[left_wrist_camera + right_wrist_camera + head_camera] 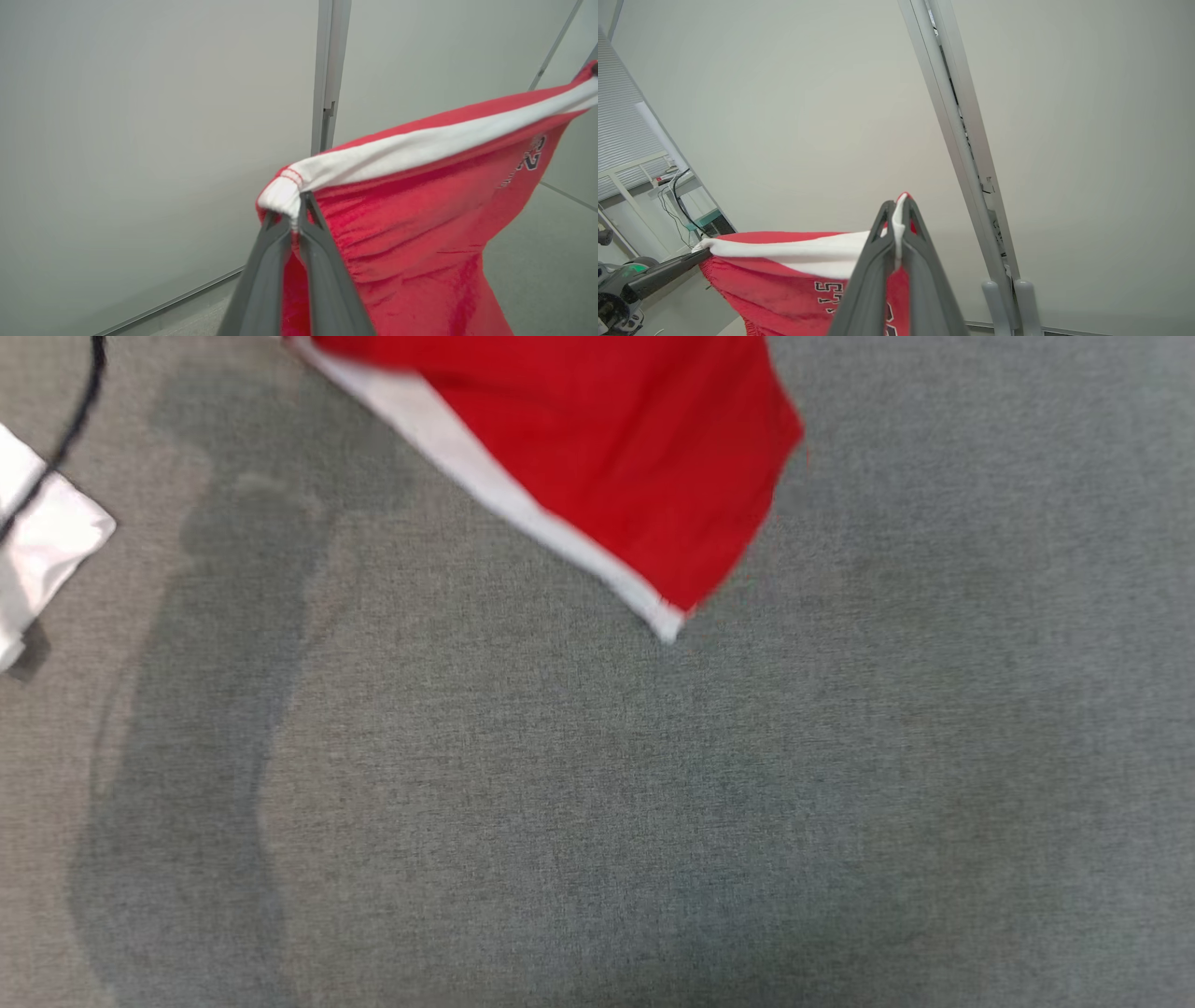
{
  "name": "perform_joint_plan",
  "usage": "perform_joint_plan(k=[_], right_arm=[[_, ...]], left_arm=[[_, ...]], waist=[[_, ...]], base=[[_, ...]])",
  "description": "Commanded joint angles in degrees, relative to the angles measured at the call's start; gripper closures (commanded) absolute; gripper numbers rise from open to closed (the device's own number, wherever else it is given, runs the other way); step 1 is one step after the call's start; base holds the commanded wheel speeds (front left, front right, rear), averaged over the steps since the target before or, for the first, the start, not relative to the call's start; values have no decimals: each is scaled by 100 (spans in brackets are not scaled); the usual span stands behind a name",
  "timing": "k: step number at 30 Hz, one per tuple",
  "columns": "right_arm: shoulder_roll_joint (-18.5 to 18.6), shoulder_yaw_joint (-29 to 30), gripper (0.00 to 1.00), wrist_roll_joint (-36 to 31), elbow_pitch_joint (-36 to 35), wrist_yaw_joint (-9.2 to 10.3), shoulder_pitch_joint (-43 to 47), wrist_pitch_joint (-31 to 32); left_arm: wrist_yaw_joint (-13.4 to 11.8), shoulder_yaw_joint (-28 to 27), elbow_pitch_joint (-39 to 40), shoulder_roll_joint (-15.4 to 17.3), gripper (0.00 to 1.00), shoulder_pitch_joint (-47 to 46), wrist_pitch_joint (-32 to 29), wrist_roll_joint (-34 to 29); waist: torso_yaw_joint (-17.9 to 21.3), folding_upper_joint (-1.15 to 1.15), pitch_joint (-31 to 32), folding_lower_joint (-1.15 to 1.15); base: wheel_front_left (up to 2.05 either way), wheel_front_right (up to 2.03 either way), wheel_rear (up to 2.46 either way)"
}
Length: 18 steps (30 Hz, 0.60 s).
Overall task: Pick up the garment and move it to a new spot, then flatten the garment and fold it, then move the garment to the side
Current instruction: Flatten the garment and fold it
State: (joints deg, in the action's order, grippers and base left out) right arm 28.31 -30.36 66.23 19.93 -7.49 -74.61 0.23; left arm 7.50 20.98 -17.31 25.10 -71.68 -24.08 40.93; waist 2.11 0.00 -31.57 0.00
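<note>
The garment is red with a white band along one edge, and it hangs in the air at the top of the head view above the grey cloth table. In the left wrist view my left gripper is shut on one end of the white band of the garment. My right gripper is shut on the other end of the band in the right wrist view, where the garment stretches left to the left gripper's fingers. Black lettering shows on the red cloth.
A white cloth lies at the table's left edge with a black cable crossing it. Pale wall panels with a metal post stand behind the grippers. A desk with cables is at the far left.
</note>
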Motion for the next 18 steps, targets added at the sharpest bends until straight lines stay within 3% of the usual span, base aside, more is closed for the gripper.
perform_joint_plan(k=[1, 11, 18], right_arm=[[79, -14, 100, 38, 74, -1, -238, -74], [267, -397, 100, 103, 516, 0, -1882, -297], [349, -892, 100, 246, 610, 0, -2070, -250]], left_arm=[[-5, 92, -109, 23, 100, -250, 111, 101], [-6, 718, -1579, -9, 100, -1694, 975, 652], [-6, 1289, -1863, 66, 100, -1709, 1184, 1210]], waist=[[24, 0, -241, 0], [34, 0, -377, 0], [3, 0, -308, 0]], base=[[0, 0, 0], [0, 0, 0], [0, 0, 0]])
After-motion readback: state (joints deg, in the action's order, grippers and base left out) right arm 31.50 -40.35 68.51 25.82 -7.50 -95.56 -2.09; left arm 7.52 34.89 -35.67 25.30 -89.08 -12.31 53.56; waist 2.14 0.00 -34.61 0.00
